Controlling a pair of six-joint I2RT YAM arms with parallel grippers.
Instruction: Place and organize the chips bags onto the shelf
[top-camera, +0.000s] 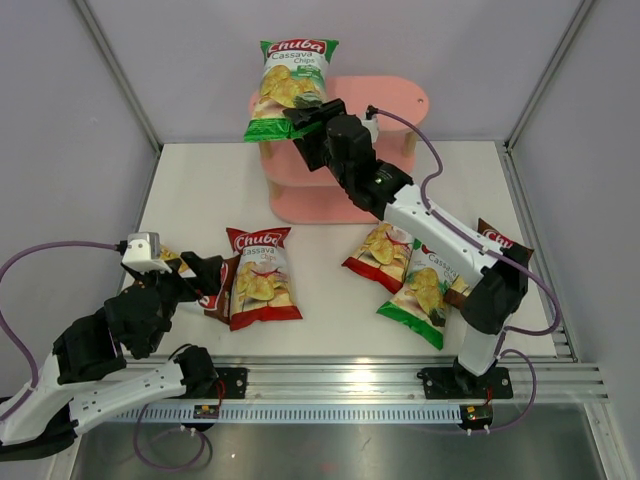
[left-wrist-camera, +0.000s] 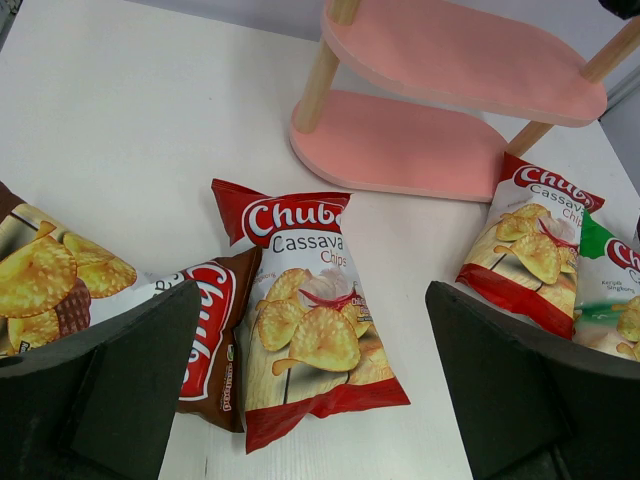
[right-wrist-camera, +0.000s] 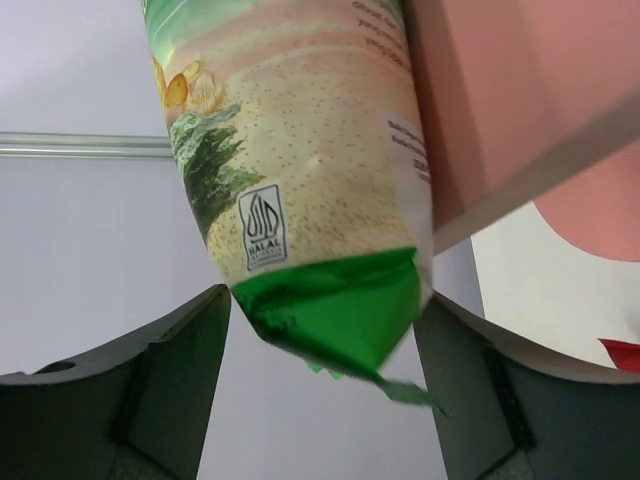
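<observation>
A green chips bag stands upright over the left end of the pink shelf's top board. My right gripper is at its bottom edge. In the right wrist view the bag's crumpled green end hangs blurred between the spread fingers of that gripper, which is open. My left gripper hovers open over a red bag and a brown bag, both flat on the table. Right of the shelf's base lie a second red bag, another green one and another brown one.
The shelf stands at the back middle of the white table, with its lower board bare. Grey walls close in the back and both sides. A metal rail runs along the near edge.
</observation>
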